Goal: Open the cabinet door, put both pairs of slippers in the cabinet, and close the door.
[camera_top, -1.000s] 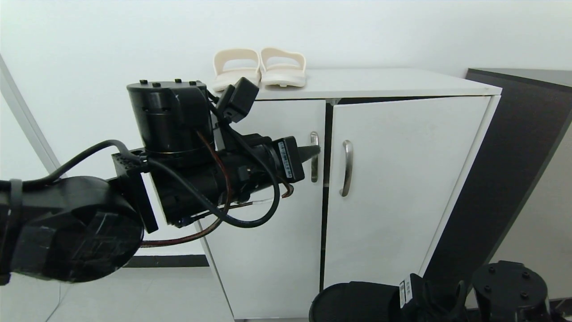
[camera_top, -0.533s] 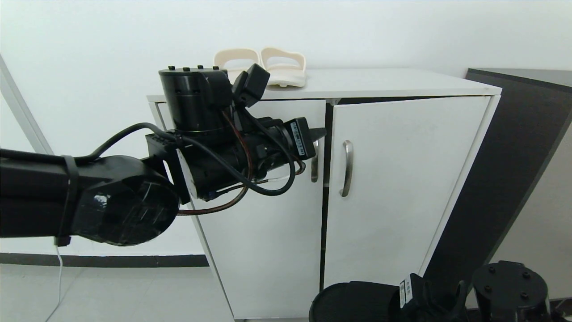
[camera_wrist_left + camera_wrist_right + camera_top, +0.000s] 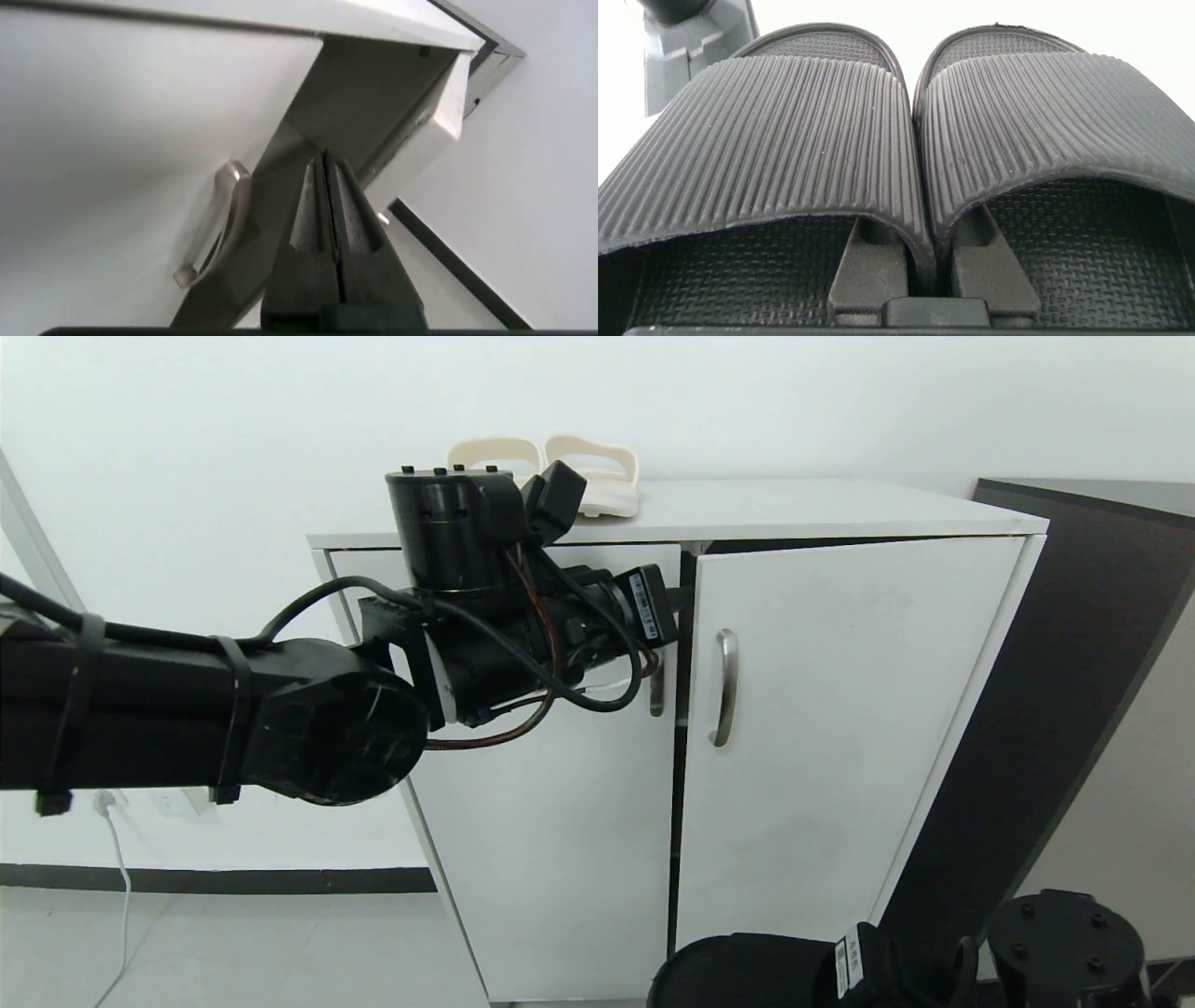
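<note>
A white wall backs the scene; cream slide slippers (image 3: pixel 546 476) rest upper centre on the white two-door cabinet (image 3: pixel 840 709). The left gripper (image 3: pixel 674 602), jaws pressed together, points at the dark gap between the doors (just above the curved steel handle (image 3: pixel 722 686)). Probably best: hook the door edge, then swing outward gently. Lower right, the right gripper (image 3: pixel 924 271) clamps ribbed black slippers (image 3: pixel 831 140).

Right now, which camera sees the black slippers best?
The right wrist view: the black slippers sit side by side up close, ribbed straps clear. The head view catches just a dark bit of them at its bottom edge. The left wrist view faces the cabinet doors.
</note>
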Controlling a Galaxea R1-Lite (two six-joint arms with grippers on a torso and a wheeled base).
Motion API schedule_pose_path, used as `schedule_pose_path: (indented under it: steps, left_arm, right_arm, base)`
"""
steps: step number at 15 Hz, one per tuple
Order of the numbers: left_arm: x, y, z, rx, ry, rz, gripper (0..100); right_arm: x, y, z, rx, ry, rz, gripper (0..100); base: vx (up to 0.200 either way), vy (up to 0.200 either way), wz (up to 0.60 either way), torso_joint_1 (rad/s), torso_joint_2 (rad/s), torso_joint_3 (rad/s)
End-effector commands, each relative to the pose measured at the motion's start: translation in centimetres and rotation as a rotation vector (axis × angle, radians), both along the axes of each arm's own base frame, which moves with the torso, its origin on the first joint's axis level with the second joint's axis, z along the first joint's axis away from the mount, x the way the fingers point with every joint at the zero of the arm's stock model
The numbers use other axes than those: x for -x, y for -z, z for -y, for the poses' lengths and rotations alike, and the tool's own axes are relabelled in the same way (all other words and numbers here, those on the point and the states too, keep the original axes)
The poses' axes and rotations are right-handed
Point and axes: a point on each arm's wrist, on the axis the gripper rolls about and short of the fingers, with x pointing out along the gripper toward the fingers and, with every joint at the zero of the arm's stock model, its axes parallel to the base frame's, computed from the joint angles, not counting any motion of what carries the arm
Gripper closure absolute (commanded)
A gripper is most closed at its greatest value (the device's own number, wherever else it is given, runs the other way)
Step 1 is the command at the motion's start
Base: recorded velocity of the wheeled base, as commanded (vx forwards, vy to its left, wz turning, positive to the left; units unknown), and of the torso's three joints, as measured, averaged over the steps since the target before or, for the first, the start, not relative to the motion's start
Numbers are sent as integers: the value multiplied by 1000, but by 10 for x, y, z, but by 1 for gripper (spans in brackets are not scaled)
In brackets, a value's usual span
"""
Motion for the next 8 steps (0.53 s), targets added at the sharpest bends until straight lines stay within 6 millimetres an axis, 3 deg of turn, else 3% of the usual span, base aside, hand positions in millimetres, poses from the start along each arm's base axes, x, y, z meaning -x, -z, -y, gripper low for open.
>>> schedule_pose_path:
  steps: [1,6,8]
  left_arm:
    - [-7,7,5,-8,0,-11,100]
    - [-8,8,10,-8,10,-11,100]
    - [-7,9,11,-8,7,-11,100]
  right_arm:
    - [0,1,0,2,-2,0,100]
    - [3,1,-1,6,-16,-4,100]
    - [7,4,0,17,-28,-14,100]
  base:
    - [0,0,0,0,0,0]
    - [0,0,0,0,0,0]
    - [-200,0,0,2,0,2]
